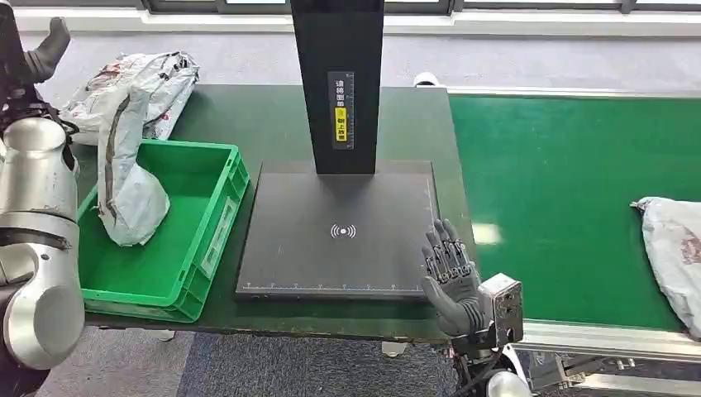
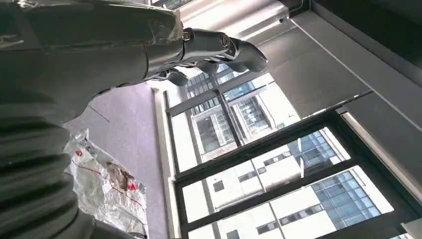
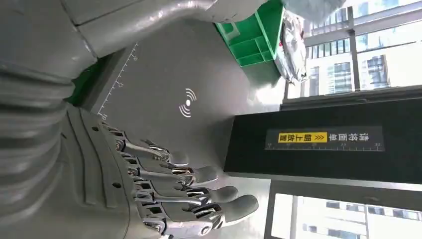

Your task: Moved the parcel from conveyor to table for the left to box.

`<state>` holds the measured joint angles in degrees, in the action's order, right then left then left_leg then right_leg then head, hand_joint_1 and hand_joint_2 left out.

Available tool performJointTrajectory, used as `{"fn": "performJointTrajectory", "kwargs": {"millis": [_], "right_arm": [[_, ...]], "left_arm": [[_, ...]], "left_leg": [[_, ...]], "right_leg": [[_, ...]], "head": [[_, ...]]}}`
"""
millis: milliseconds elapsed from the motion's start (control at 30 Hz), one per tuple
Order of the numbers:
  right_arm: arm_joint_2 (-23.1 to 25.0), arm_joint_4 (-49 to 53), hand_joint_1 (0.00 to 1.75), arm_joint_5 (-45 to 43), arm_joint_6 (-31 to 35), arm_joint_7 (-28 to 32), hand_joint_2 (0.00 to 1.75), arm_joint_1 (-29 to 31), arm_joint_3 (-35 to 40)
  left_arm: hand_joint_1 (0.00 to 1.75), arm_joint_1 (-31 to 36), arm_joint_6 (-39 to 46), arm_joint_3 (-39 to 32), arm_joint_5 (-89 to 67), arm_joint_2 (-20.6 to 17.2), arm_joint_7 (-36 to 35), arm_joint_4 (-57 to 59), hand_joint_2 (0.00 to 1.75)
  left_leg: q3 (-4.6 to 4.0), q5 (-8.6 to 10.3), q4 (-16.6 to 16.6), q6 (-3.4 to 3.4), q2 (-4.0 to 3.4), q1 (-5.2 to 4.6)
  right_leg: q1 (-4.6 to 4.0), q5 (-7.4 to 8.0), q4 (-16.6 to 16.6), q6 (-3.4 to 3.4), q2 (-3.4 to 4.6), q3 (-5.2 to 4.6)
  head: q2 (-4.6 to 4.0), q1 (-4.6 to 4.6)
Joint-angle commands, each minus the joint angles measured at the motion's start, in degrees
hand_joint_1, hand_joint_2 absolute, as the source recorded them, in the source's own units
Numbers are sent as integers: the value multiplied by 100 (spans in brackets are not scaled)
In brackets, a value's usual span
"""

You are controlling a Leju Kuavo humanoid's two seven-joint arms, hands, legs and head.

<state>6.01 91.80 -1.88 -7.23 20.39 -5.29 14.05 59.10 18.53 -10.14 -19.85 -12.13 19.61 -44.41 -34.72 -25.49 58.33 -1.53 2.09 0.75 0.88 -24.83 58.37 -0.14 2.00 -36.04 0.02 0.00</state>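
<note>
Dark green tabletop (image 1: 256,124) fills the centre of the head view, with a grey floor beyond it and window frames along the upper edge. On it lies a black scanning pad (image 1: 339,236) marked with a white wireless symbol, from whose far edge a black post (image 1: 339,74) with a yellow label rises to the top of the frame. Left of the pad stands a green crate (image 1: 178,273); a grey parcel (image 1: 124,186) hangs into it, upper end raised and lower end resting on the crate floor. A second grey bag (image 1: 136,87) lies on the tabletop at upper left, behind the crate. At right runs the green conveyor (image 1: 562,190), bearing another parcel (image 1: 674,248) at the right edge of the frame.

Left hand (image 1: 41,54) sits at the upper left corner, raised above the crate; in the left wrist view its fingers (image 2: 219,50) are extended, and whether they still touch the hanging parcel cannot be told. Right hand (image 1: 450,273) stands at lower centre-right, over the near right corner of the pad, palm upright, fingers straight and spread, holding nothing; the right wrist view shows these fingers (image 3: 174,184) extended above the pad surface.
</note>
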Motion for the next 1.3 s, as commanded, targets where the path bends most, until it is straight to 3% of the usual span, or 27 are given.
{"fn": "performJointTrajectory", "kwargs": {"millis": [33, 300, 333, 700, 733, 800, 833, 867, 967, 1067, 1200, 1300], "right_arm": [[-127, -97, 0, -6, -15, -28, 175, 50, -42], [-136, -99, 0, 0, -23, -28, 175, 46, -46], [-153, -102, 0, 5, -25, -27, 175, 42, -45], [-189, -11, 0, 52, 14, -17, 175, -35, -188], [-194, -297, 0, 461, 518, -437, 175, 31, -687], [-289, -737, 0, 1057, 937, -659, 175, 307, -1477], [-384, -915, 0, 1357, 780, -732, 175, 452, -2077], [-434, -1032, 0, 1670, 718, -835, 175, 571, -2497], [-843, -1924, 0, 2598, 761, -1277, 175, 1310, -3524], [-1905, -3835, 0, 3793, 1240, -1597, 175, 2439, -3927], [-3227, -5851, 0, 4962, 1489, -1981, 175, 3513, -3580], [-3387, -6678, 0, 5559, 1647, -2293, 175, 4153, -3208]], "left_arm": [[0, 156, -42, -94, 9, 121, -6, 332, 175], [0, 129, -183, -75, 90, 116, -41, 297, 175], [0, 109, -209, -44, 90, 127, -56, 283, 0], [0, -42, -869, 392, 516, 210, -280, 42, 0], [0, -503, -2226, 290, 1398, 347, -381, -270, 0], [0, -1251, -2876, 247, 2042, 663, -284, -769, 0], [0, -1832, -3001, 411, 2260, 875, -218, -1157, 0], [0, -2196, -3082, 599, 2366, 1006, -136, -1376, 175], [0, -3145, -3310, 1136, 2705, 1432, 7, -1963, 175], [0, -3933, -3386, 1695, 3018, 1646, 150, -2641, 175], [0, -4811, -3611, 2086, 3471, 1495, 268, -3590, 175], [0, -5478, -3767, 2048, 3568, 1635, 509, -4078, 175]], "left_leg": [[8, -1, -3, 6, -4, -1], [19, -2, -10, 8, -8, 2], [15, -2, -7, 7, -6, 2], [5, 0, -2, 5, 5, 0], [13, -1, -7, 8, 2, 1], [38, 5, -30, 13, -2, -6], [45, 8, -36, 13, 7, -16], [58, 13, -50, 19, 8, -15], [59, 6, -41, 29, 14, -40], [63, -2, -37, 43, -15, -40], [38, -27, 4, 69, -27, -62], [27, -41, 15, 90, -49, -69]], "right_leg": [[-2, -3, -5, 0, -16, 12], [-7, -3, -14, -1, -26, 25], [-7, -3, -12, -1, -23, 21], [-3, -3, -6, 1, -24, 12], [-6, -4, -12, 1, -32, 22], [0, 1, -34, 4, -31, 44], [11, 1, -34, 7, -28, 49], [9, 6, -54, 9, -41, 68], [32, 2, -48, 19, -40, 70], [34, 9, -68, 32, -17, 81], [60, 6, -43, 56, -4, 55], [77, -2, -26, 71, 25, 39]], "head": [[-2, 0], [-2, 0], [-2, 0], [0, 0], [-2, 0], [0, 0], [-2, 0], [0, 0], [-2, 0], [0, 0], [-2, 0], [-2, 2]]}}
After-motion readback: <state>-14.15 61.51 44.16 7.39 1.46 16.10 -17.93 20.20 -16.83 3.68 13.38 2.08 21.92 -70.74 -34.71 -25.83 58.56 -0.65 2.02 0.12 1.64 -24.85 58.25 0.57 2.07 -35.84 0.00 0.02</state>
